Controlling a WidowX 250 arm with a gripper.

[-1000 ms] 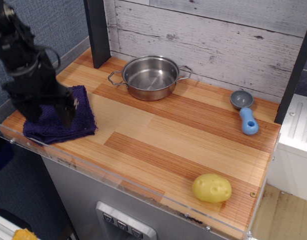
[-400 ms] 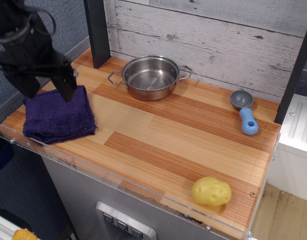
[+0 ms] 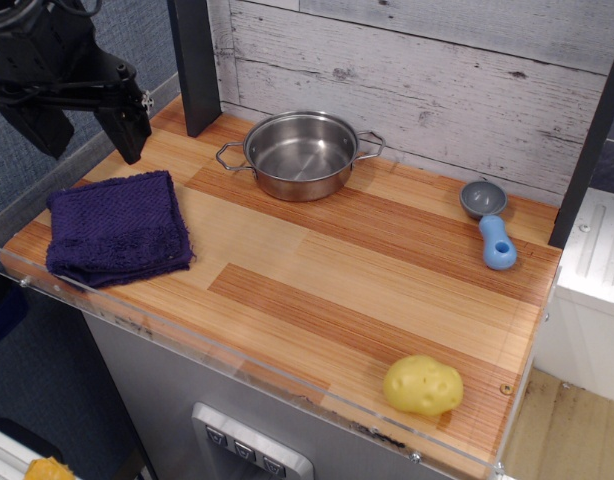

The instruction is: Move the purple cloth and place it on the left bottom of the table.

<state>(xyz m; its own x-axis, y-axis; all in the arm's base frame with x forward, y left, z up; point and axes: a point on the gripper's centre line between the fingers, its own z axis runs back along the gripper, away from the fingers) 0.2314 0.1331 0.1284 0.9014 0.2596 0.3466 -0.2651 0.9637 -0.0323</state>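
Purple cloth (image 3: 117, 229) flat on the table (image 3: 367, 270) at its near-left corner, beside the acrylic rim; gripper (image 3: 82, 135) above it, jaws spread, holding nothing

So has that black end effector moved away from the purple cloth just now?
Yes. The end effector has lifted up off the purple cloth and back toward the dark post; the cloth lies flat, untouched.

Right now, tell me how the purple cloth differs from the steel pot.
The purple cloth is soft, dark and lies flat and folded at the table's front left corner; the steel pot is rigid, shiny and stands upright at the back, empty. The cloth is squarish, the pot round. Both rest untouched on the table.
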